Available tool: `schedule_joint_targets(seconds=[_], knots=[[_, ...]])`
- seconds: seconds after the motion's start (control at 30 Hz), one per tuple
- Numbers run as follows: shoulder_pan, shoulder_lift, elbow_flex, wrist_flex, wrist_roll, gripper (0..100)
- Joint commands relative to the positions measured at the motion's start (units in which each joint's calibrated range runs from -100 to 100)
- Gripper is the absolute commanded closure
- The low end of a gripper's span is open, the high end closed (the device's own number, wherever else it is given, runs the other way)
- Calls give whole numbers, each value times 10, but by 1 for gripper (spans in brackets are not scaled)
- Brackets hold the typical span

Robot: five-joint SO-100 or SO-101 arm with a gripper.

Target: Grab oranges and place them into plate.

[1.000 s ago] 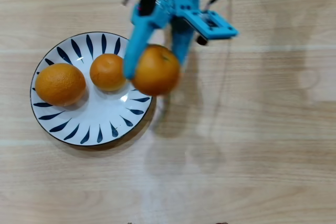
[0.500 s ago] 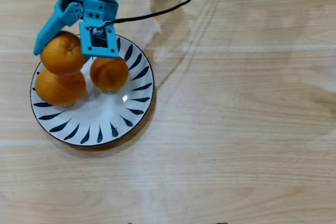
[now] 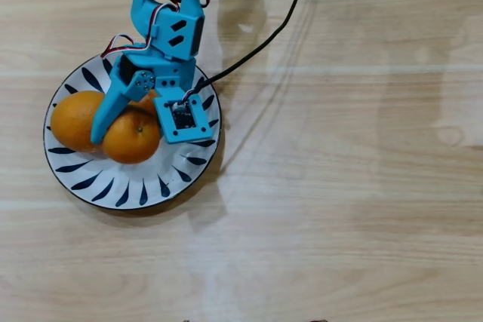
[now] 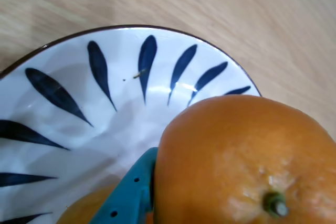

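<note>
On one plate (image 3: 132,190) three oranges (image 3: 74,120), one orange (image 3: 132,137) clamped by the hand (image 3: 136,137).

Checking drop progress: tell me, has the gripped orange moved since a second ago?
Yes. The held orange went left from past the plate's right rim to over its middle.

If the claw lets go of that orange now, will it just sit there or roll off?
The held orange is round, so it may roll a little. The plate looks dished, and the left orange sits close beside it, so it probably stays put.
</note>
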Motion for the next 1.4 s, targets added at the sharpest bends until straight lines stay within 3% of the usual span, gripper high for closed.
schedule_joint_targets(seconds=[0.0,0.27,0.4,0.5,0.53,0.57,0.67,0.73,1.07,1.2,1.27,1.37], knots=[[-13,-8,-40,-20,-3,57],[-24,-20,-40,-17,-4,56],[-35,-104,5,22,2,58],[-51,-225,88,75,11,77],[-68,-294,130,85,45,92],[-81,-328,153,85,69,99],[-118,-421,225,86,118,95],[-139,-481,283,86,129,99],[-222,-827,658,95,213,98],[-229,-970,765,173,223,98],[-229,-1064,810,263,224,98],[-229,-1061,819,315,238,98]])
